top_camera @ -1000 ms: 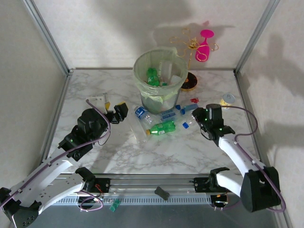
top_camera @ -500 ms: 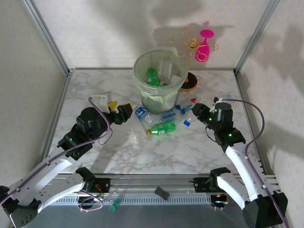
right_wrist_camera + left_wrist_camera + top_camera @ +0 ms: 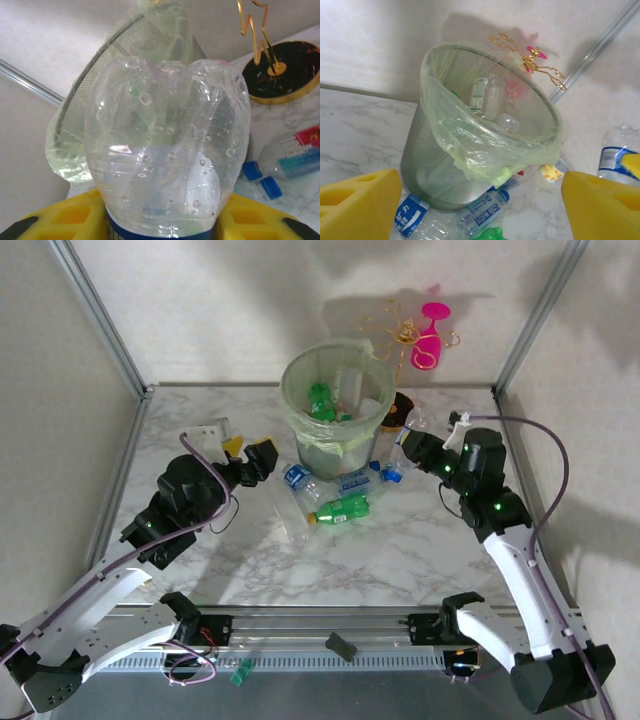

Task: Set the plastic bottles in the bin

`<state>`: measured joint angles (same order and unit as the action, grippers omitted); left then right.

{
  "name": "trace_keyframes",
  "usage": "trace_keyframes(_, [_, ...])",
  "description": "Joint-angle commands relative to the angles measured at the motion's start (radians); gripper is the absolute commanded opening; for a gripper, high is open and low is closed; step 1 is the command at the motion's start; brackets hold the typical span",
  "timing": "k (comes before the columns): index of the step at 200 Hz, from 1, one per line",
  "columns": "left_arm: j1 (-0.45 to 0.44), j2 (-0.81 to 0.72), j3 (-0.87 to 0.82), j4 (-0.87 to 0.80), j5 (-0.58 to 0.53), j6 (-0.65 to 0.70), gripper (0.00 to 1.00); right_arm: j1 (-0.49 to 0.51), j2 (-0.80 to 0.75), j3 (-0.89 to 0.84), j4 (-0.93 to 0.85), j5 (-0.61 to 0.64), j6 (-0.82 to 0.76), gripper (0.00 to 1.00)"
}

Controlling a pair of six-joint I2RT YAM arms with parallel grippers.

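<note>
1. White marble-patterned worktop [image 3: 400,550]. Carries everything listed below.

2. Round grey mesh bin [image 3: 292,390], with a pale green translucent bag liner folded over its rim, stands at the far middle of the worktop. It is the landmark for all places below. Several bottles already lie inside, among them a green one [image 3: 320,400].

3. Left gripper [image 3: 250,455], to the left of the bin and facing it. The yellow pads [image 3: 357,202] are spread wide with nothing between them.

4. Right gripper [image 3: 418,450], just right of the bin. It is clamped on item 5.

5. Clear plastic bottle [image 3: 167,165], held across its blue-labelled middle with the lobed base pointing away from the wrist. It is beside the bin's wall and not yet over the rim. Judged empty and very light, with thin walls that dent under squeeze and a smooth, slippery skin. The best hold is across the labelled waist, firm but not crushing.

6. Green plastic bottle with a yellow cap [image 3: 340,508], lying on its side in front of the bin. It will likely roll if nudged, so take it across the body.

7. Clear blue-labelled bottles [image 3: 352,480], lying at the foot of the bin. They should handle the same way as item 5.

8. Gold wire stand [image 3: 400,332] with a pink wine glass [image 3: 430,340], behind and to the right of the bin. Not part of the task, and fragile.
</note>
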<state>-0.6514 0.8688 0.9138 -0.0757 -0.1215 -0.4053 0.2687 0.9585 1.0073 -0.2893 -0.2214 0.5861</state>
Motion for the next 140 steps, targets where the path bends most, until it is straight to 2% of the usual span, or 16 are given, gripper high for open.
trace_keyframes(1, [-0.005,-0.011,-0.046,0.035,-0.077,0.037,0.83,0.027,0.058,0.116,0.007,0.005,-0.057,0.00])
trace_keyframes(75, [-0.005,-0.025,-0.075,0.046,-0.080,0.033,0.83,0.195,0.364,0.473,0.008,0.096,-0.131,0.00])
trace_keyframes(117, [-0.005,-0.033,-0.076,0.044,-0.078,0.030,0.84,0.206,0.531,0.594,0.016,0.110,-0.159,0.00])
trace_keyframes(140, [-0.005,-0.037,-0.075,0.045,-0.077,0.029,0.84,0.206,0.625,0.667,-0.009,0.166,-0.193,0.00])
